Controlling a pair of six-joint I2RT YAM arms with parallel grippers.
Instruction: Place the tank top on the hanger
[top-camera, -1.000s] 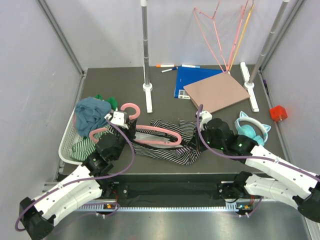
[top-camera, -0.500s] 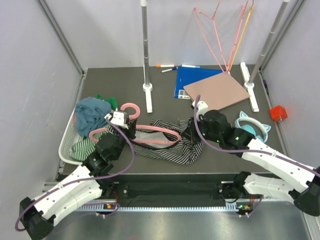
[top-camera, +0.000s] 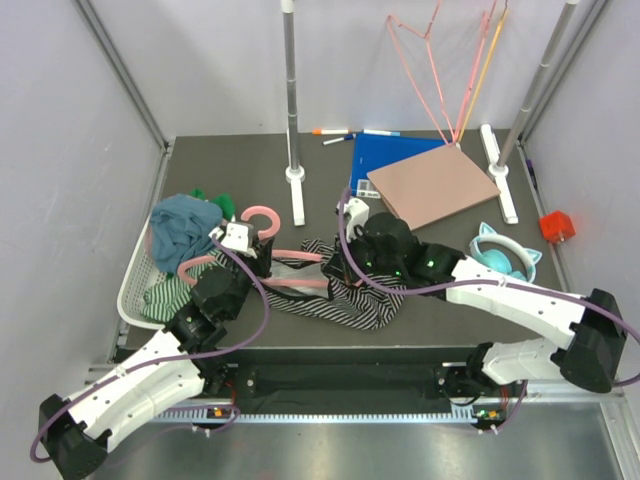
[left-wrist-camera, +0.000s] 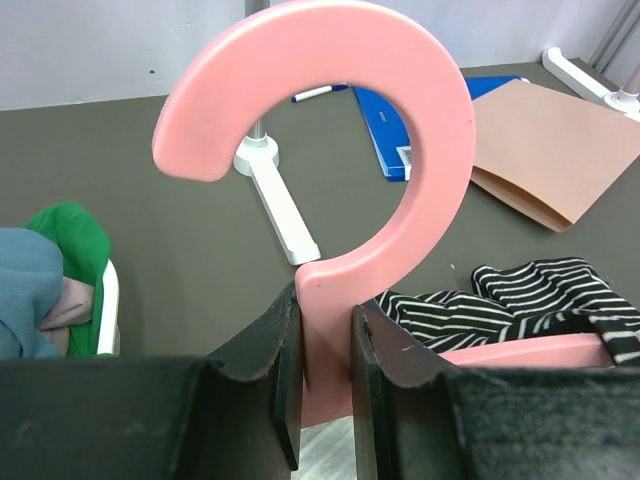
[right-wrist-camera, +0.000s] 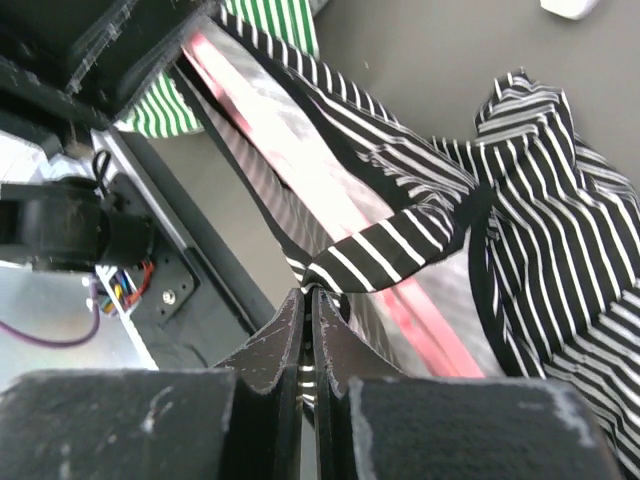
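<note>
The pink hanger (top-camera: 300, 283) is held up above the middle of the table, its hook (left-wrist-camera: 440, 130) raised toward the back. My left gripper (left-wrist-camera: 325, 340) is shut on the hanger's neck just below the hook, seen from above at the left gripper (top-camera: 255, 262). The striped tank top (top-camera: 365, 295) is draped over the hanger's right arm and bunched to its right. My right gripper (right-wrist-camera: 309, 300) is shut on a dark-edged fold of the tank top (right-wrist-camera: 540, 220), right over the hanger's arm (right-wrist-camera: 410, 320). From above, the right gripper (top-camera: 335, 272) sits over the hanger's right arm.
A white basket (top-camera: 133, 285) at the left holds a teal cloth (top-camera: 183, 228) and a green-striped garment (top-camera: 165, 295). Behind stand a white post (top-camera: 293, 150), a blue folder (top-camera: 372, 160) and a brown board (top-camera: 432, 185). Teal headphones (top-camera: 505, 258) lie at the right. Thin hangers (top-camera: 430, 70) hang at the back.
My right gripper has moved left along the hanger, from its right end toward its middle, pulling the tank top fabric with it. The left arm has stayed put.
</note>
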